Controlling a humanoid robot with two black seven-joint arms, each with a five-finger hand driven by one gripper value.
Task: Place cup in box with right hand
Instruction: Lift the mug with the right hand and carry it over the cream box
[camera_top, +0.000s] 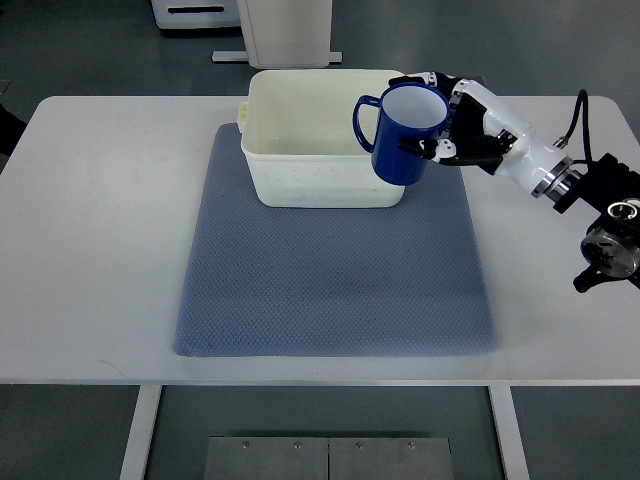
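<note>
Blue cup with a white inside, held up in the right hand, opening pointing up and a bit tilted. Sits on the hand's left side, fingers wrapped round the far-right wall of it, thumb side up near the rim. Handle sticks out to the left, away from the hand. Hanging right over the right-hand edge of the box, so partly above the box's inside and partly covering its right wall. Can't tell if touching the rim or just above it.

White box open-topped, just left of the hand, parked on the far end of a blue-grey mat. Mat spread over a white worktop, reaching below and left of the hand. Arm running off to the right edge, black wrist parts out there.
</note>
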